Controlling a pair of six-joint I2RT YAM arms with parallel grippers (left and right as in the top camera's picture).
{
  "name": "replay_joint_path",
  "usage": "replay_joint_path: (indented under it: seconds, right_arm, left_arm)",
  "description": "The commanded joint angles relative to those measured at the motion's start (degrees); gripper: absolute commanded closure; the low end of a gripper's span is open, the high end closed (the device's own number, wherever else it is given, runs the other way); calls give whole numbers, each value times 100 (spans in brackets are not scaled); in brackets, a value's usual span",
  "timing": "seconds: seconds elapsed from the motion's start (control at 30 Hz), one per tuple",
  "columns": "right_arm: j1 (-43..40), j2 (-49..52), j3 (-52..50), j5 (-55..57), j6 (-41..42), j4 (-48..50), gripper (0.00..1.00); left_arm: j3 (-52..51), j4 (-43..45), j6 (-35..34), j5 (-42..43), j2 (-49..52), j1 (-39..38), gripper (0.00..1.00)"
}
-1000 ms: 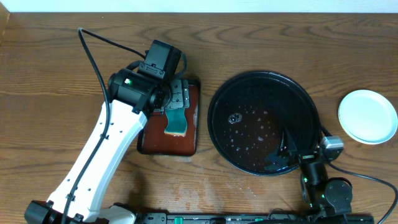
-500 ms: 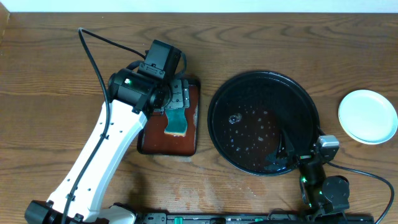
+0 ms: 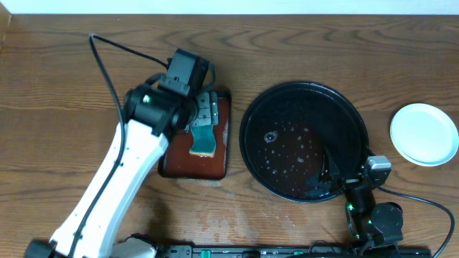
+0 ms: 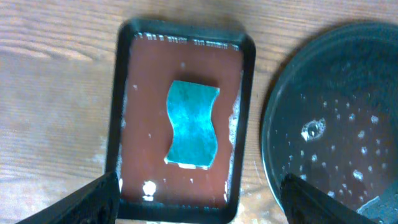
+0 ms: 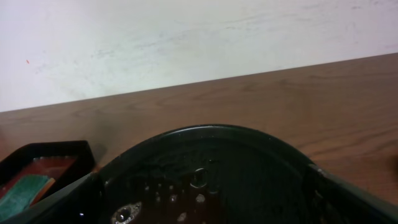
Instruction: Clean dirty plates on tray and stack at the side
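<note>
Plates point(image 3: 424, 134) sit stacked at the surface's right edge. So my left hand point(image 4: 200, 183) (above the sponge point(image 4: 193, 123)) and right hand point(image 5: 202, 199) hang released.

The large round glossy black tray point(image 3: 287, 107) is flecked with pale droplets, and the small round plate point(image 3: 424, 133) is plain white. The small rectangular tray point(image 4: 149, 93) is red-brown inside a black rim and carries a teal sponge point(image 4: 192, 123). The wooden table point(image 3: 57, 86) is brown with wavy grain.
</note>
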Motion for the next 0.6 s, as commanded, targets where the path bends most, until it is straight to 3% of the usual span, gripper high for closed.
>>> replay_joint_path:
  seconds: [0.0, 0.27, 0.57]
  right_arm:
    - [28, -7, -9, 39, -79, -22, 1]
    - [28, -7, -9, 37, -79, -22, 1]
    - [28, -7, -9, 37, -79, -22, 1]
  left_arm:
    - [-640, 673, 140, -590, -848, -15, 17]
    - [-3174, 3399, 131, 304, -2973, 1228, 17]
    - [-5353, 4682, 138, 306, -5700, 2229, 17]
